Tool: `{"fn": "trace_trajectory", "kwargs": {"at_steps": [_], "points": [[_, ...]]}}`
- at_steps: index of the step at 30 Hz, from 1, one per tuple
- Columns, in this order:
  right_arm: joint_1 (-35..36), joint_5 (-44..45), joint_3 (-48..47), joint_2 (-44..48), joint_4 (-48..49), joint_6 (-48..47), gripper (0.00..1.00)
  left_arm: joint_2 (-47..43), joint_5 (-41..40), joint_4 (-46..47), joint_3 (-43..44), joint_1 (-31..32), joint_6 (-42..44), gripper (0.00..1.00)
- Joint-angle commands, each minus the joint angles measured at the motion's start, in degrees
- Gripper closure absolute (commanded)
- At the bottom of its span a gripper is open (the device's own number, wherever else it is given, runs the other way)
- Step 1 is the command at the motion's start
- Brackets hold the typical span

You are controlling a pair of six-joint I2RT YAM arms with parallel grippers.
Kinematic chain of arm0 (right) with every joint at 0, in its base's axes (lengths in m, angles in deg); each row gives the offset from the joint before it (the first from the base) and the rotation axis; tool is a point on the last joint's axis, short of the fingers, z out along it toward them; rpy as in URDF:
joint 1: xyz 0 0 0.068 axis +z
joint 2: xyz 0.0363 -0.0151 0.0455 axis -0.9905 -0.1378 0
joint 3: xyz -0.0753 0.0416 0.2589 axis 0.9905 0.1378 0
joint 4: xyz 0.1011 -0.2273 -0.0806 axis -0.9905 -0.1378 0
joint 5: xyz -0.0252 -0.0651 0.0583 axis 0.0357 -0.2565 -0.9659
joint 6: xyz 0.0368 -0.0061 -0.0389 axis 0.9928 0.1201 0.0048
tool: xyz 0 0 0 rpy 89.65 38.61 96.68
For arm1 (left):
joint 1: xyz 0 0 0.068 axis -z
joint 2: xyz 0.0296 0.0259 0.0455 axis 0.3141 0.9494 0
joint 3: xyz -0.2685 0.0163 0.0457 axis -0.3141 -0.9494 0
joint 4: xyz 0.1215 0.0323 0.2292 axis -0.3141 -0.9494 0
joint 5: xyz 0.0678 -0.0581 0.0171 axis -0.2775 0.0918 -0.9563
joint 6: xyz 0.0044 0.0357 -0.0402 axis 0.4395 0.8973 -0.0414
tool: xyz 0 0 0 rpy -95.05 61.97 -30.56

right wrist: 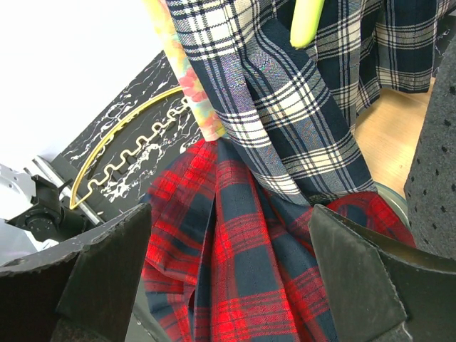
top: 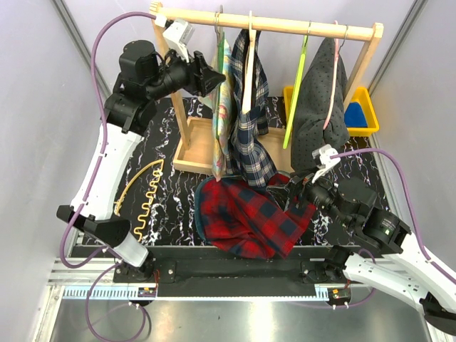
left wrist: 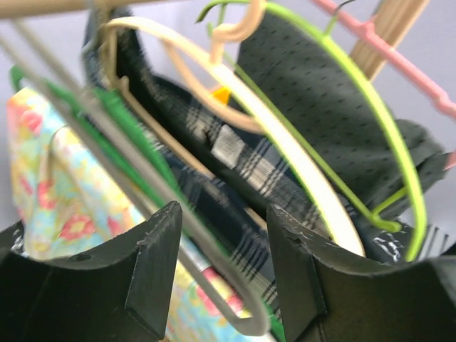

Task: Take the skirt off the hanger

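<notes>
We find the red checked skirt [top: 249,217] lying in a loose heap on the table [top: 171,214] just in front of the wooden rack [top: 285,27], on no hanger at all. Its soft woven cloth falls in broad folds, one edge tucked under the clothes hanging above. We judge it already free, and the bare yellow hanger [top: 142,189], with its wavy lower bar, lying left of the rack's base, may be the one it came from.

The right hand [right wrist: 229,214] hangs low in front of the rack with its fingers spread wide over the skirt and nothing between them, perhaps placed to draw the cloth clear.

The left hand [left wrist: 224,228] is raised to the rack's left end, under the top bar. Its fingers are apart, straddling a thin grey wire hanger [left wrist: 142,185] without pinching it. The bright floral cloth [top: 223,107] hangs there, so we take this for a steadying reach.

Further along the bar hang a dark blue checked garment [top: 249,121] and a grey dotted one [top: 320,100].
</notes>
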Motion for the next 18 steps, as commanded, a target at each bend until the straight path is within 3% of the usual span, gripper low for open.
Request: {"fn": "trace_trajectory", "kwargs": {"at_steps": [1, 13, 18], "points": [[-0.11, 1.69, 0.19, -0.2, 1.37, 0.29, 0.0, -3.37, -1.72, 1.25, -1.96, -1.09, 2.33, 0.46], [-0.11, 2.04, 0.19, 0.41, 1.1, 0.91, 0.0, -6.09, -2.68, 1.16, -5.92, -1.8, 5.06, 0.47], [-0.11, 2.04, 0.11, 0.06, 0.93, 1.08, 0.0, -7.32, -2.95, 1.17, -6.71, -2.15, 5.58, 0.41]]}}
